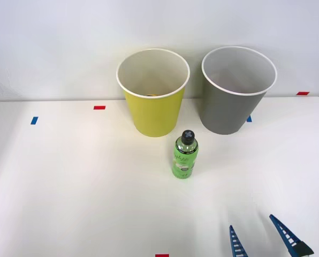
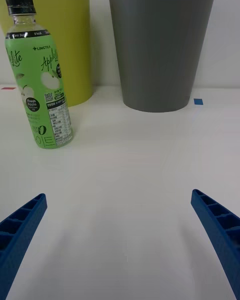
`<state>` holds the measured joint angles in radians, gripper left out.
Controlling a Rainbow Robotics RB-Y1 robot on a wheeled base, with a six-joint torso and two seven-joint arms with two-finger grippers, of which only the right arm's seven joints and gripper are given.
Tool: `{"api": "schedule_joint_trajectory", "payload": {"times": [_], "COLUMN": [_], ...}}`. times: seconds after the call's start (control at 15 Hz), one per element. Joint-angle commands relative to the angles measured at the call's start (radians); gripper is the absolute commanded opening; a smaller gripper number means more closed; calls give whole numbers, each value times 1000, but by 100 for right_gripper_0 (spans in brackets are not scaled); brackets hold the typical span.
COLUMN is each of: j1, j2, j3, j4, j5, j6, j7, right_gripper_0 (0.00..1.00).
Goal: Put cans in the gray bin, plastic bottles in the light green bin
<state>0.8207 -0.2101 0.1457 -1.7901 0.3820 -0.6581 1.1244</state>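
A green plastic bottle (image 1: 184,156) (image 2: 39,75) with a black cap stands upright on the white table, just in front of the light green bin (image 1: 153,92) (image 2: 70,40). The gray bin (image 1: 236,89) (image 2: 162,42) stands to that bin's right. Something small and dark lies at the bottom of the light green bin. My right gripper (image 1: 256,238) (image 2: 120,240) is open near the table's front edge, well short of the bottle and to its right, with nothing between its blue ribbed fingers (image 1: 237,243). No can shows.
Small tape marks dot the white table (image 1: 84,187): blue (image 1: 34,120) and red (image 1: 99,107) at the left, red (image 1: 303,93) at the far right, blue (image 1: 249,119) by the gray bin, red (image 1: 161,255) at the front edge. A pale wall rises behind the bins.
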Motion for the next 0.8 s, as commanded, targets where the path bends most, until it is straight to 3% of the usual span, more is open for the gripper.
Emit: {"api": "schedule_joint_trajectory", "payload": {"times": [0.07, 0.8], "j1": [0, 0], "j2": [0, 0], "j3": [0, 0], "j4": [0, 0], "j5": [0, 0], "j6": [0, 0], "j7": [0, 0], "right_gripper_0": [100, 100]}}
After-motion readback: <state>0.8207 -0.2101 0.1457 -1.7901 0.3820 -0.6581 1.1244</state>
